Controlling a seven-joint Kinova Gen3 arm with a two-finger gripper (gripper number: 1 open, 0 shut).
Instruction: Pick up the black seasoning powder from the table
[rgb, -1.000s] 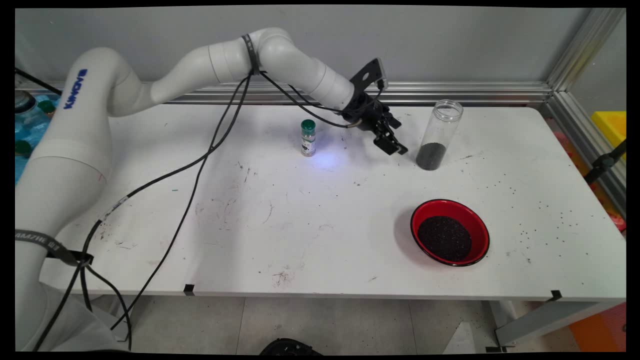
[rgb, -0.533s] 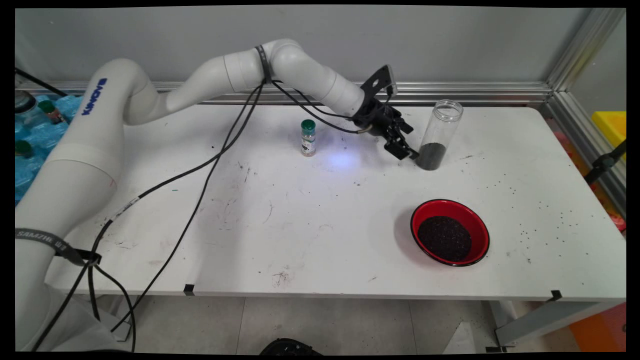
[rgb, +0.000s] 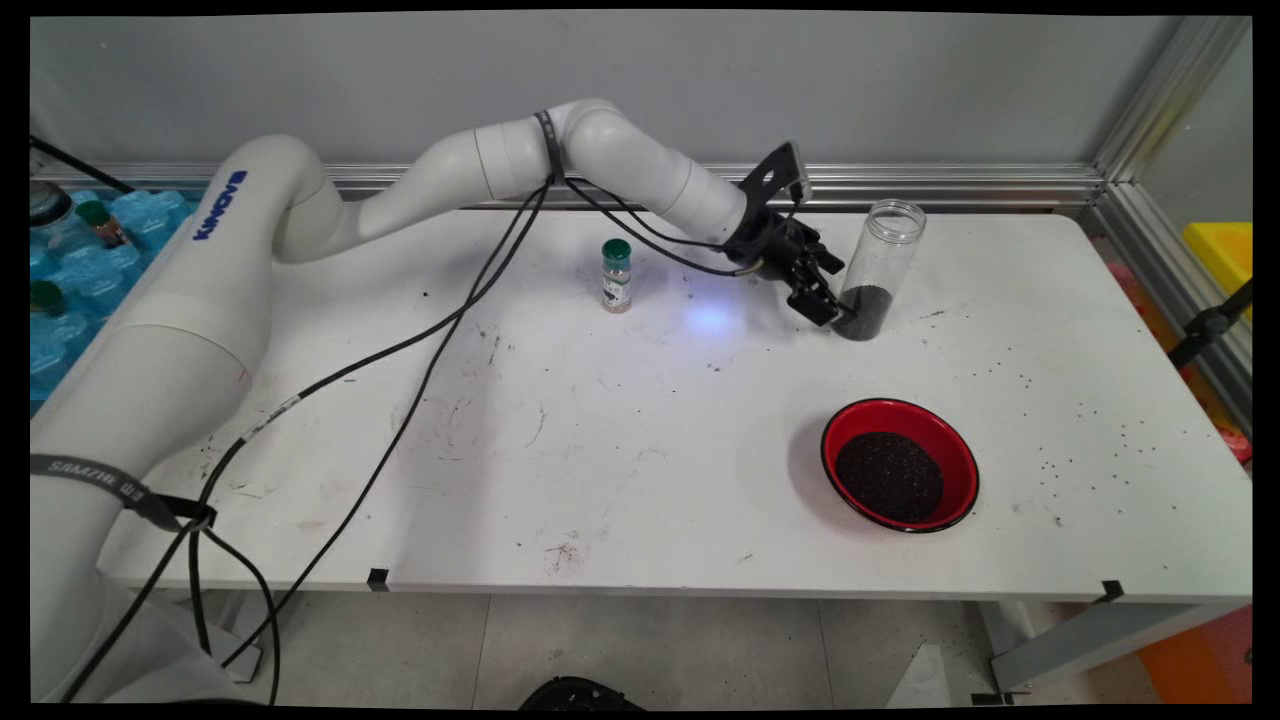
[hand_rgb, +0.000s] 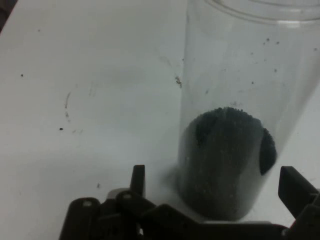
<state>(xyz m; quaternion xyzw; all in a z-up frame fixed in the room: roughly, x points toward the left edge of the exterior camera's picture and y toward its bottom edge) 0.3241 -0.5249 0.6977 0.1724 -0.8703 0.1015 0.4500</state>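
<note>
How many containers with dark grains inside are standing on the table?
2: a tall clear jar at the far side, by the open gripper, and a red bowl nearer the front edge. None seems hidden.

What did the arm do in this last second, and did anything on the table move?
The black two-finger gripper slid rightward up to the tall clear plastic jar holding dark grains; its open fingers now flank the jar's base. The jar, the small green-capped spice bottle and the red bowl of dark grains stayed put.

The jar stands at the table's far right, with the gripper at its left base. The shaker stands well left. The bowl sits nearer, before the jar.
</note>
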